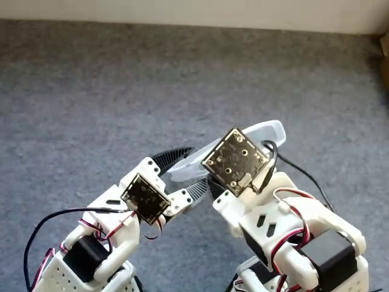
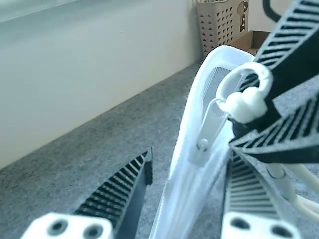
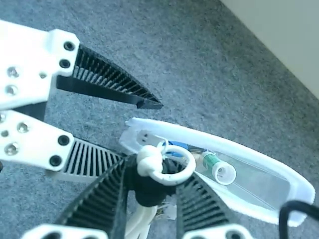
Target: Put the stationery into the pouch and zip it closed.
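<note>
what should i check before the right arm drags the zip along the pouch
1. Stationery inside the pouch: ok, a green-banded tube lies inside it.
2. Right gripper on the zip pull: ok, it is shut at the pull's ring.
3. Left gripper bracing the pouch: not ok, it is open, with the pouch's end between its fingers and a gap showing.
4. Zip closed: not ok, the mouth is open along its length.
5. Zip path free of contents: cannot tell.
</note>
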You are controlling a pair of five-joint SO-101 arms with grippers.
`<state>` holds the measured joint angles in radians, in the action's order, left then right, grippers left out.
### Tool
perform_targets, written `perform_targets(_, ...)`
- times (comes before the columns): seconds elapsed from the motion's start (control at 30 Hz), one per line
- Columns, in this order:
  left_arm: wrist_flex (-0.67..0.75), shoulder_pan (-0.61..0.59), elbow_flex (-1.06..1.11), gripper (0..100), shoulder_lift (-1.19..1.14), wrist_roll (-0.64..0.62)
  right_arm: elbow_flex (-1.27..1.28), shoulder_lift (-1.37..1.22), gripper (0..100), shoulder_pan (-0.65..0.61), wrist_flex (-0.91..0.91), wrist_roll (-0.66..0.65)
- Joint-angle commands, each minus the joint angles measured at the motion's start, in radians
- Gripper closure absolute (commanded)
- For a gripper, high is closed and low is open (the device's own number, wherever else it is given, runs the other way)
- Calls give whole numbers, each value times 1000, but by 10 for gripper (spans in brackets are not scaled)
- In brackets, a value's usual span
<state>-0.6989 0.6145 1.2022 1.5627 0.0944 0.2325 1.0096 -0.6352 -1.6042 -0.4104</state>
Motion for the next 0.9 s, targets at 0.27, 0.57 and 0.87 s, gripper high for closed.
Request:
perform_targets(0.27,17,19,7,892,-5,5,-2,-5,993,-5,8,8)
perform_targets(0.57,18,21,35,891,-5,5,4,-5,993,-5,65,11)
perform_targets(0.87,18,19,48,774,-7,-2,4,-5,993,-5,71,11)
